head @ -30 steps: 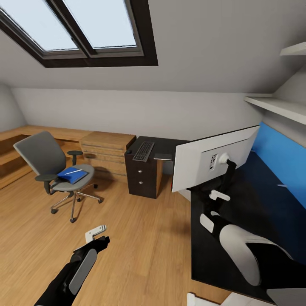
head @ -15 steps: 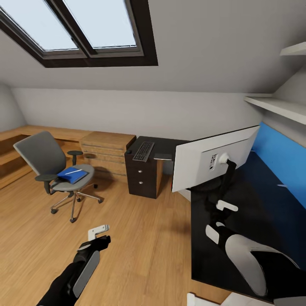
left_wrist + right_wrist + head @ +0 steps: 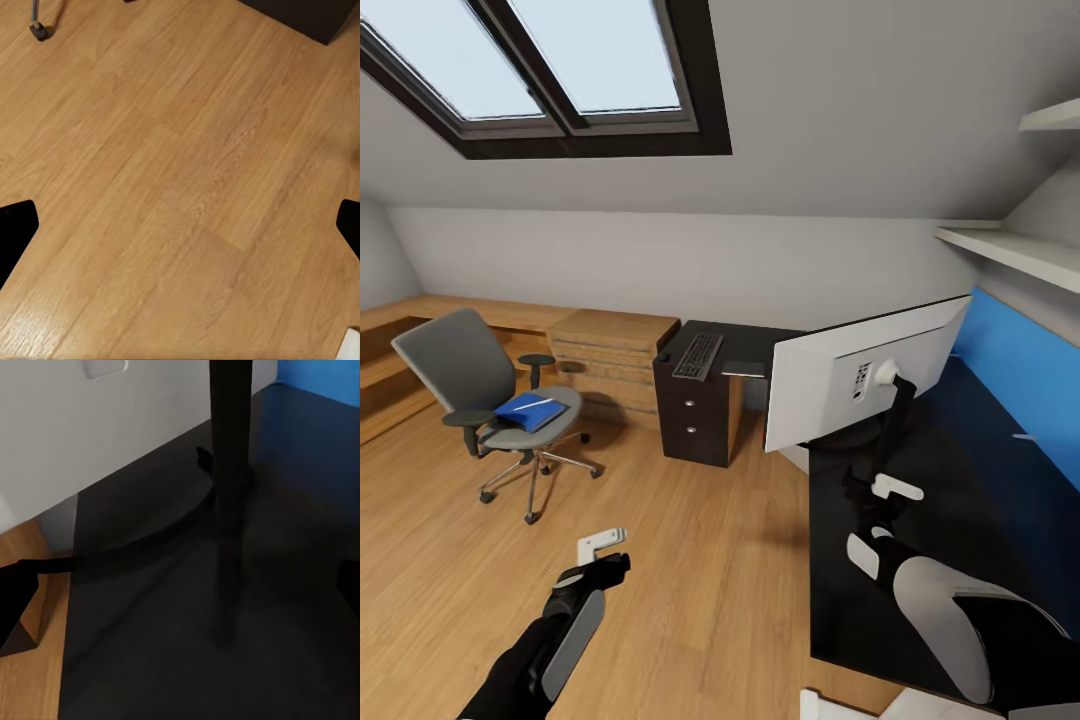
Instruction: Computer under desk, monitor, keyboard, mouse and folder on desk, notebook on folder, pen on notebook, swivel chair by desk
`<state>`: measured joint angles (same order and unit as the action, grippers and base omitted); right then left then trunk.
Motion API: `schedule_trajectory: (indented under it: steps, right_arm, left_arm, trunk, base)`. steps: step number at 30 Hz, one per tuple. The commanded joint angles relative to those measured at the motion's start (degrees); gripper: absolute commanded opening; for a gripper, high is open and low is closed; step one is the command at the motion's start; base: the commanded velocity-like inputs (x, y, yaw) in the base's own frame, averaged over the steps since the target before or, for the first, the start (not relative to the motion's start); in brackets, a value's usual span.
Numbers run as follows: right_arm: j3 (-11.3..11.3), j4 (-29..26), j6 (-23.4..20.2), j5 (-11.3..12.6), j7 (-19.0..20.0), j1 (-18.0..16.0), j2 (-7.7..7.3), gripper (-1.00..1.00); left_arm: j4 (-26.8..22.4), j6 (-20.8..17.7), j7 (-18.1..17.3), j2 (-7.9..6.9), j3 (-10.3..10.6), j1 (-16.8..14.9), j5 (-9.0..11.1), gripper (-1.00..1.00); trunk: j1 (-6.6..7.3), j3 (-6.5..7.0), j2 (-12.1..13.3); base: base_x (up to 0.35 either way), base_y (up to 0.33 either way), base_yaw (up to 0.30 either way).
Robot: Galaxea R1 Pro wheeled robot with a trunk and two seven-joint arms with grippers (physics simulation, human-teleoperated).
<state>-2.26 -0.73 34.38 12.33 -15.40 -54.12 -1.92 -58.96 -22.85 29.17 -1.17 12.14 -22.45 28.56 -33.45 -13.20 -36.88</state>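
The monitor stands on the black desk with its white back toward me. Its thin stand and curved foot appear close in the right wrist view. My right gripper hovers open over the desk just short of that stand. On the desk's far wing lies the keyboard, with a small dark mouse at its left. The grey swivel chair stands apart at the left, carrying the blue folder and the white pen. My left gripper hangs open over the wood floor.
Dark drawers sit under the keyboard, with low light-wood cabinets to their left. A flat grey item lies beside the keyboard. The blue back panel and white shelves bound the desk at the right. A chair castor is nearby.
My right gripper has drawn back a little from the monitor stand toward me. The left gripper has drifted slightly to the right over the floor.
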Motion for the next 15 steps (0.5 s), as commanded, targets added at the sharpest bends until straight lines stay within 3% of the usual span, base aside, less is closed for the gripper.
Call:
schedule_trajectory:
  steps: [1,3,11,15]
  right_arm:
    - [-0.20,0.04,0.22,-0.02,-0.02,-0.06,0.00,1.00]
    - [-0.20,0.03,0.26,-0.02,-0.04,-0.06,-0.01,1.00]
    - [-0.20,0.04,0.31,0.01,-0.07,-0.02,-0.01,1.00]
    - [-0.20,0.03,0.33,-0.02,-0.07,-0.02,-0.02,1.00]
  left_arm:
    - [-0.06,-0.14,0.55,-0.01,0.25,-0.05,0.52,1.00]
    - [-0.04,-0.15,0.54,0.03,0.25,-0.05,0.52,1.00]
    - [0.15,-0.08,0.54,0.06,0.52,-0.05,0.53,1.00]
    - [0.23,-0.16,0.54,0.03,0.47,-0.05,0.59,1.00]
  trunk:
    - [-0.02,-0.09,-0.08]
    - [-0.02,-0.09,-0.08]
    - [-0.02,-0.09,-0.08]
    - [-0.02,-0.09,-0.08]
  base:
    - [0.000,0.000,0.000]
    - [0.000,0.000,0.000]
    - [0.084,-0.254,0.000]
    - [0.034,-0.075,0.000]
